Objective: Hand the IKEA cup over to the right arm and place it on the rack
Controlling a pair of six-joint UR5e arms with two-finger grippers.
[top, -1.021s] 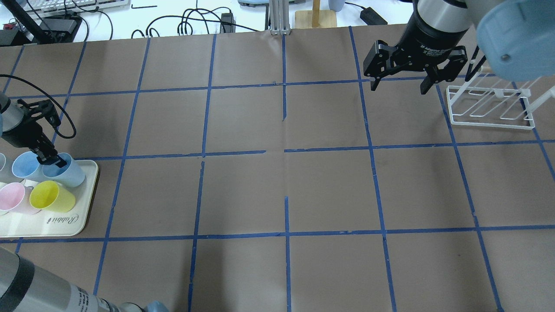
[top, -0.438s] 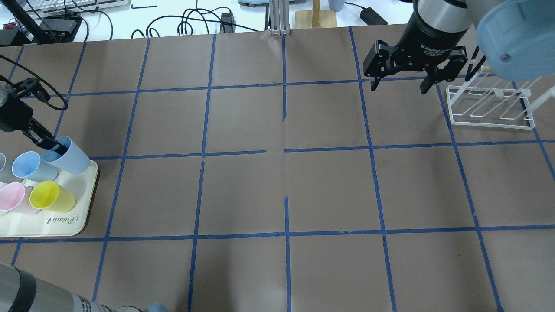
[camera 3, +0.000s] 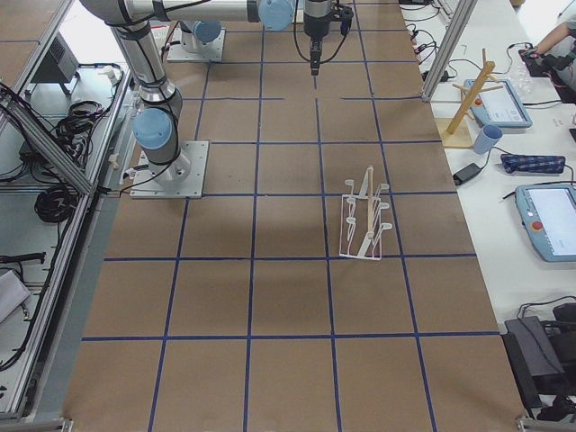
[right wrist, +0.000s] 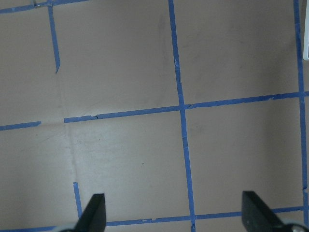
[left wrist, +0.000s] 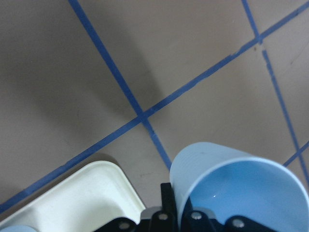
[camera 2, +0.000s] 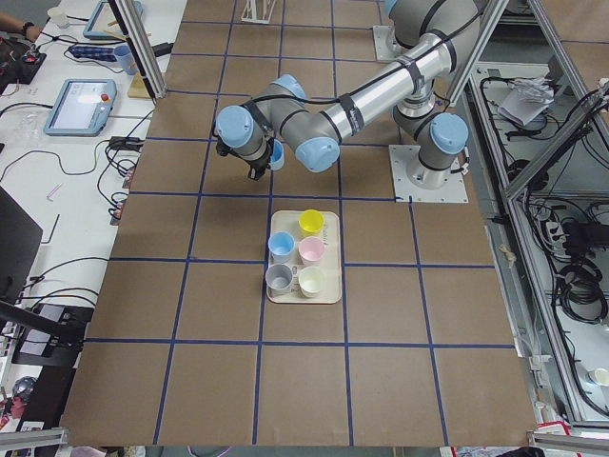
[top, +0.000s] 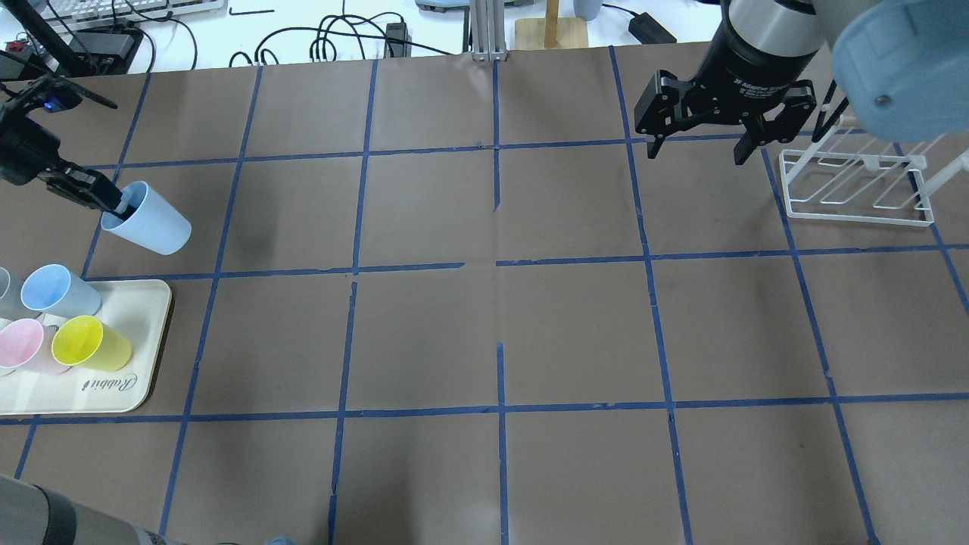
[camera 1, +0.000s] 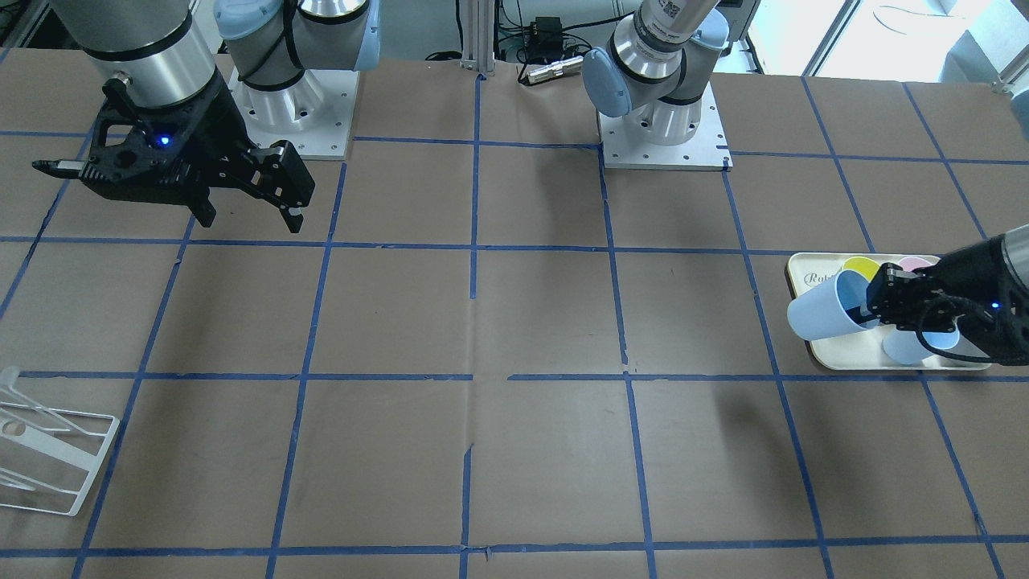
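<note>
We count six cups, one cream flat tray (top: 113, 393), one white wire rack (top: 859, 219) and two arms. Five cups stand on the tray at the left: a yellow cup (camera 2: 310, 222), a blue cup (camera 2: 280, 247), a pink cup (camera 2: 311, 249), a grey cup (camera 2: 278, 277) and a whitish cup (camera 2: 311, 280). The sixth, the pale blue plastic cup with no handle (top: 151, 221), hangs tilted in the air near the tray's far side. The left pincer (top: 113, 203) pinches its rim, one finger inside and one outside. The right pincer (top: 696, 154) is spread wide with nothing in it, just left of the rack at the far right.
</note>
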